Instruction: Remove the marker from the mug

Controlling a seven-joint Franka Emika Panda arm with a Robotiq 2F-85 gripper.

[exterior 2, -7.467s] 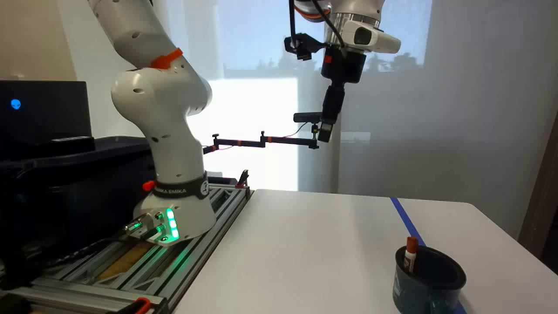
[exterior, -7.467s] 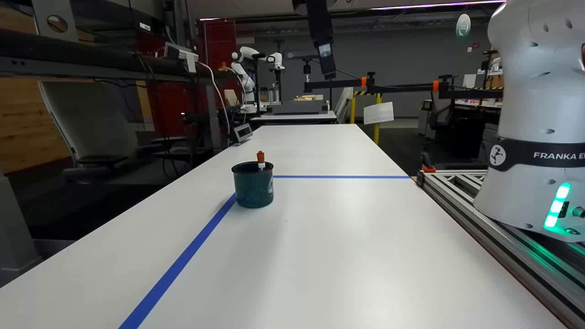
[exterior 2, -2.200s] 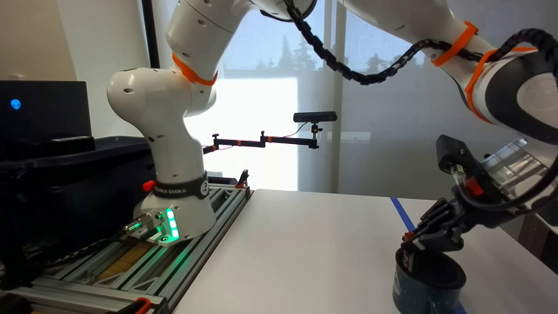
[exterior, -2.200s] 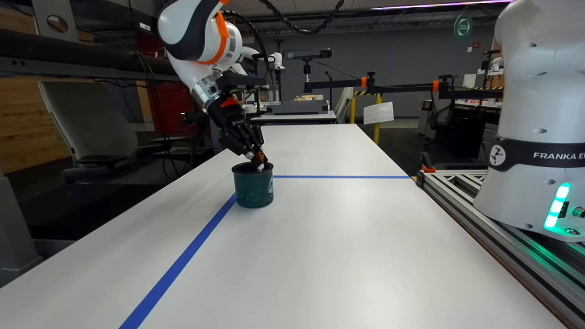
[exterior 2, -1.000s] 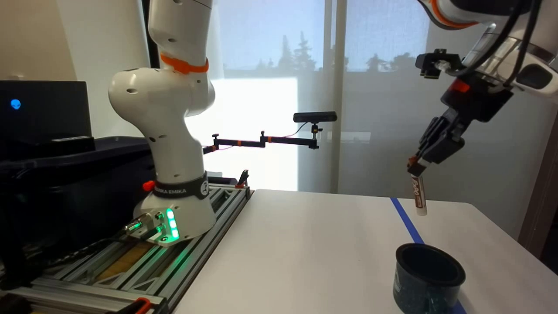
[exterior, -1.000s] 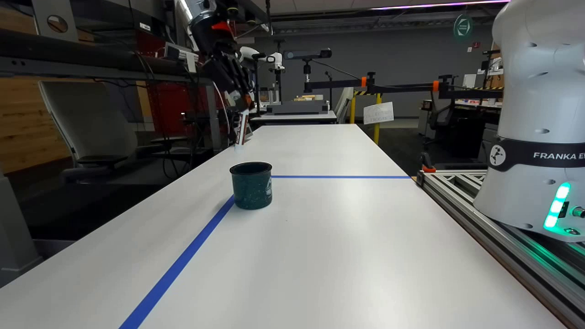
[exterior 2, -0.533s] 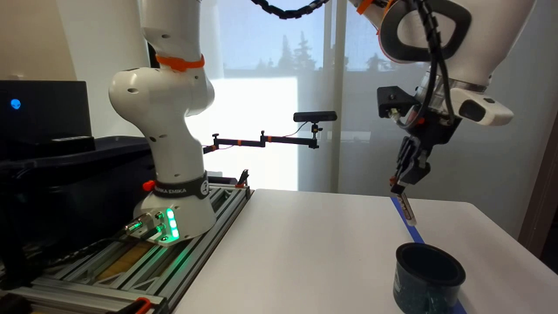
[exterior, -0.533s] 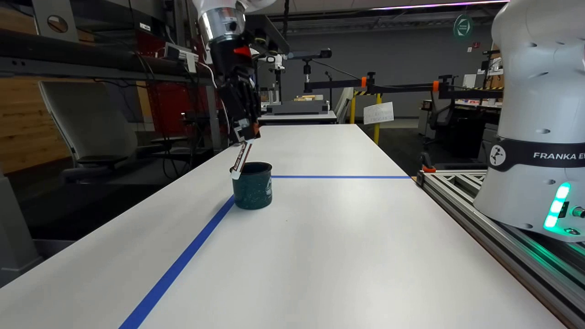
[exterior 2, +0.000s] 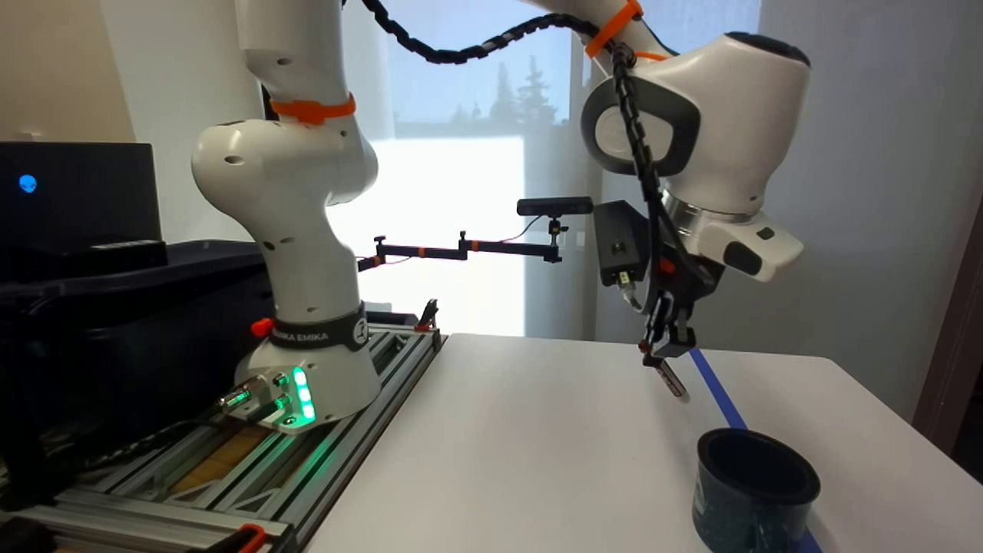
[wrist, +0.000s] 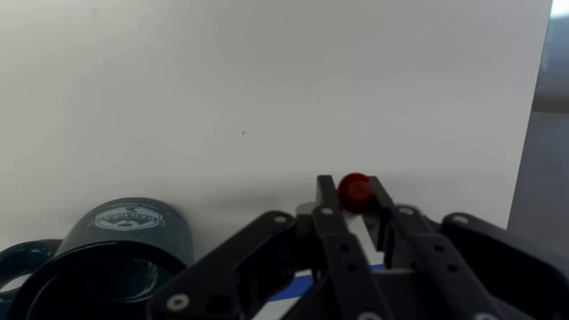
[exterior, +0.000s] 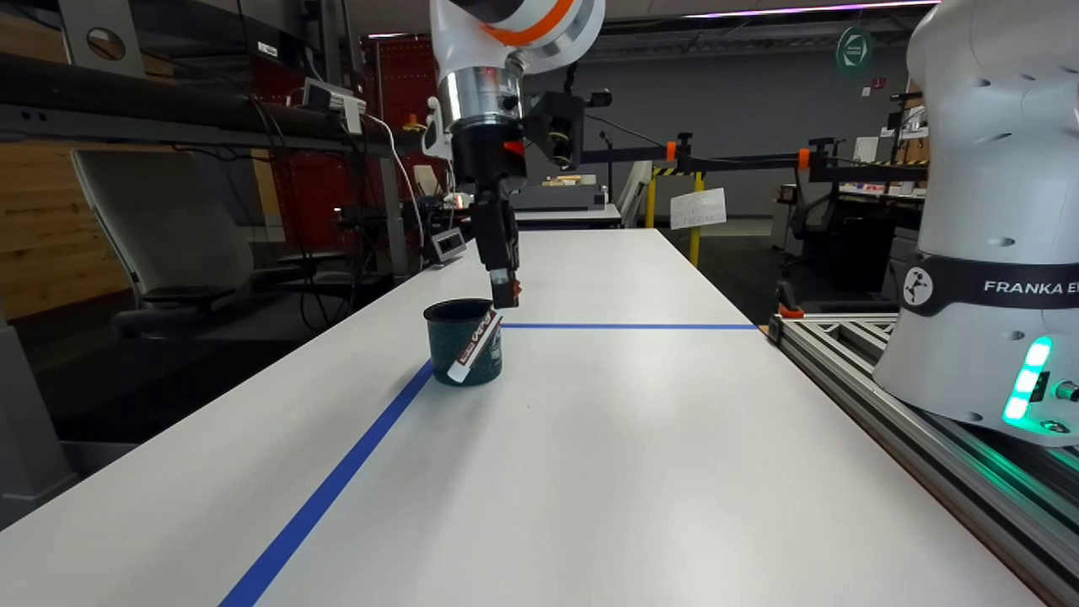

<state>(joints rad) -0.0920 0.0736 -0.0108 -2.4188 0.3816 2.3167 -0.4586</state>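
Gripping the marker (exterior 2: 671, 380) by its red end, the end effector (wrist: 353, 192) is closed down to the marker's thickness, jaws bearing on either side. I observe the marker out of the mug (exterior 2: 722, 518), tilted, white end lowermost, above the counter (exterior 2: 537, 445); in an exterior view it hangs at eleven o'clock from the mug. The mug stands upright; in an exterior view, blue tape (exterior: 340, 472) leaves its base toward seven o'clock.

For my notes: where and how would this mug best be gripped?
Probably by the rim, on the stretch opposite the handle, from above with jaws straddling it: the mug stands upright, mouth open. The gripper would first have to release the marker.
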